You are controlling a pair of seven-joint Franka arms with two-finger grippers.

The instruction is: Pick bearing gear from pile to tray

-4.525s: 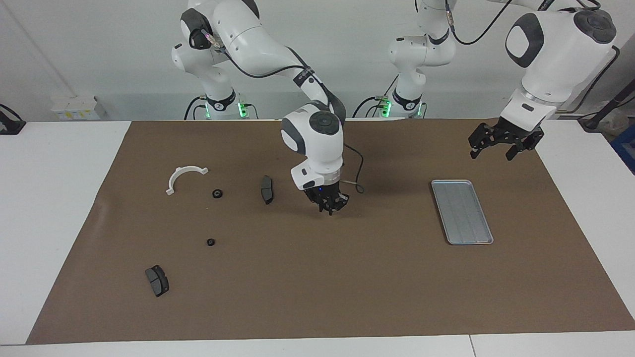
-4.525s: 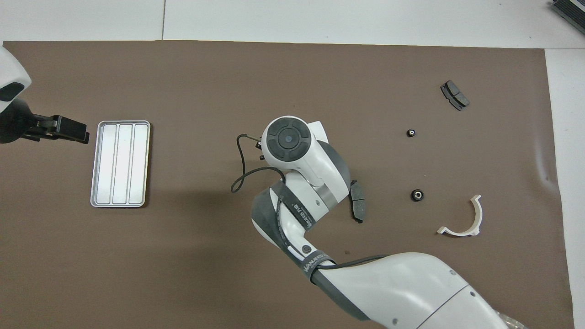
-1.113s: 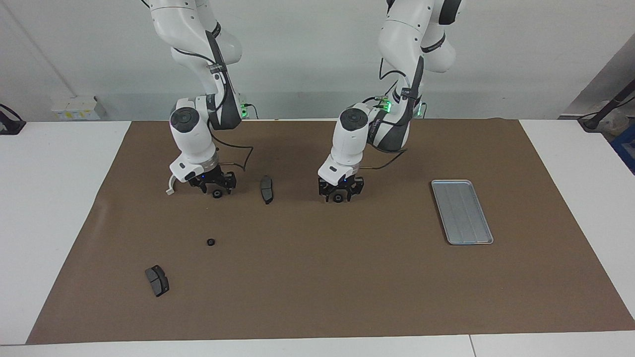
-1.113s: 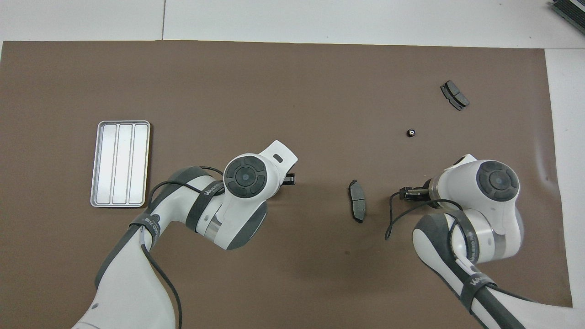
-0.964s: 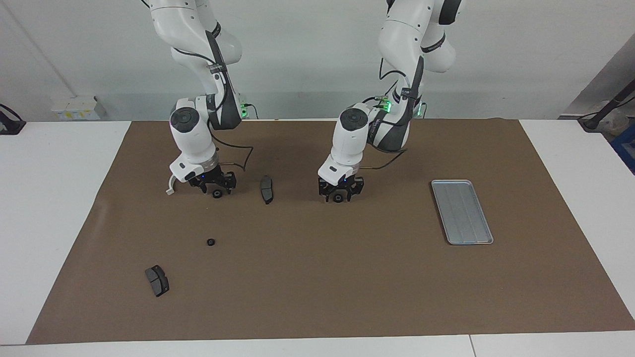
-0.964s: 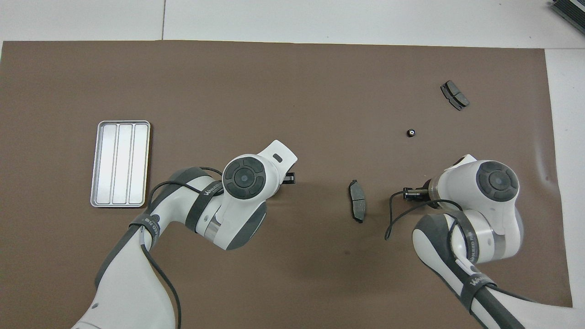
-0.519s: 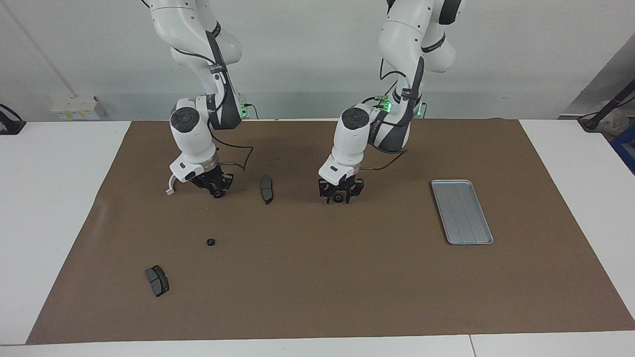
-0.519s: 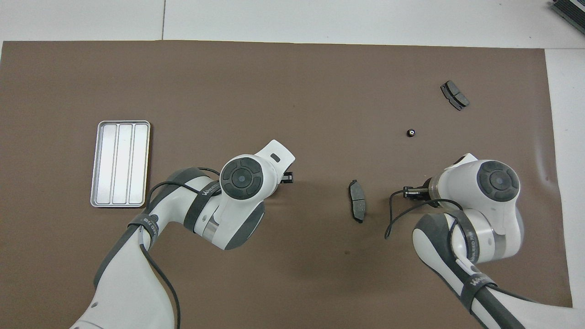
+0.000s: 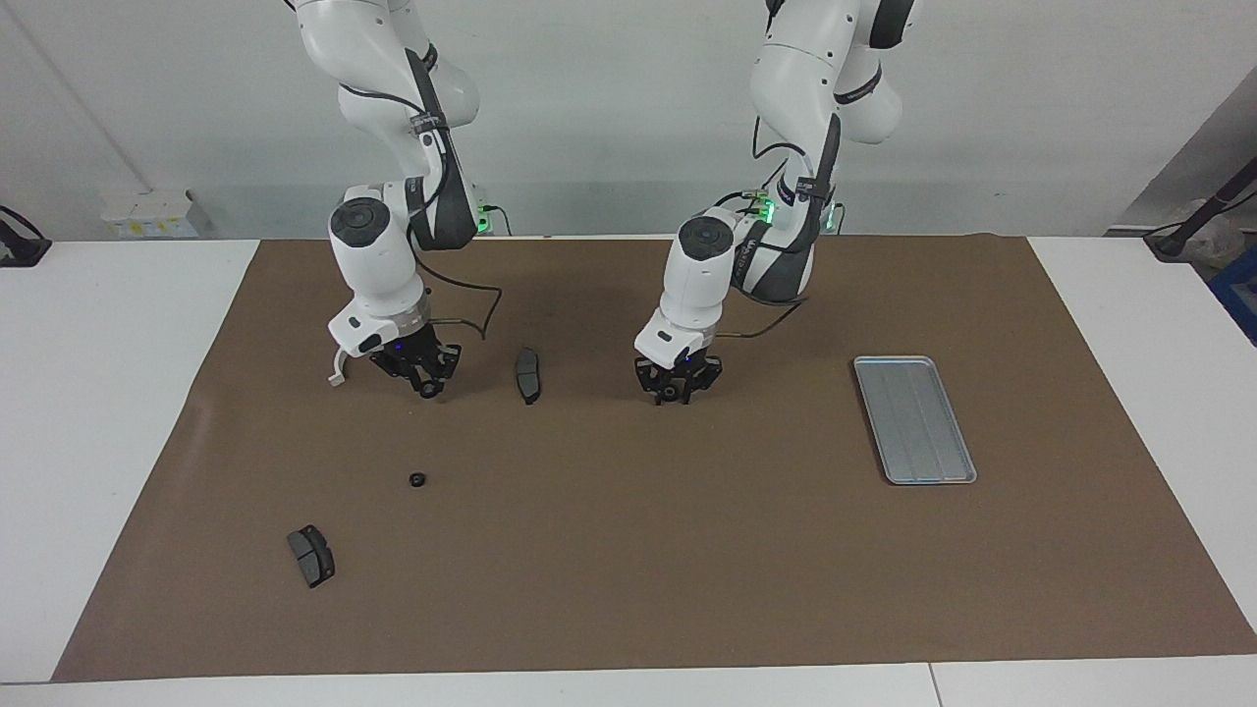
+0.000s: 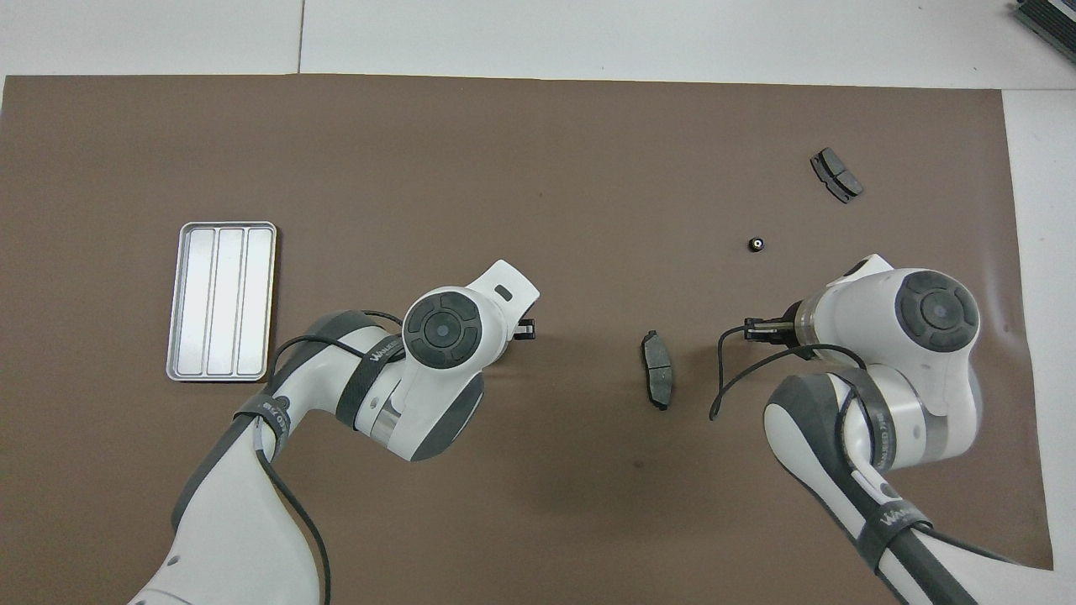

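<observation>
Pinching now: the right gripper (image 9: 426,386) is clenched on a small black bearing gear (image 9: 428,390), low over the brown mat (image 9: 628,550).
Left gripper: the left gripper (image 9: 676,393) is low over the middle of the mat, toward the robots' edge. It is closing on a second bearing gear (image 9: 671,394). I cannot tell if this gear is off the mat.
Loose gear: a loose bearing gear (image 9: 417,479) sits on the mat by itself, toward the right arm's end. It is farther from the robots than the right gripper.
Tray: the silver tray (image 9: 957,462) lies flat on the mat toward the left arm's end, well apart from all three gears.
Brake pads: one dark brake pad (image 9: 528,374) lies on the mat between the two grippers. A second brake pad (image 9: 311,555) lies near the mat's corner at the right arm's end, farthest from the robots.
Bracket: a white bracket (image 9: 336,373) peeks out just beside the right gripper, mostly hidden by the arm.
</observation>
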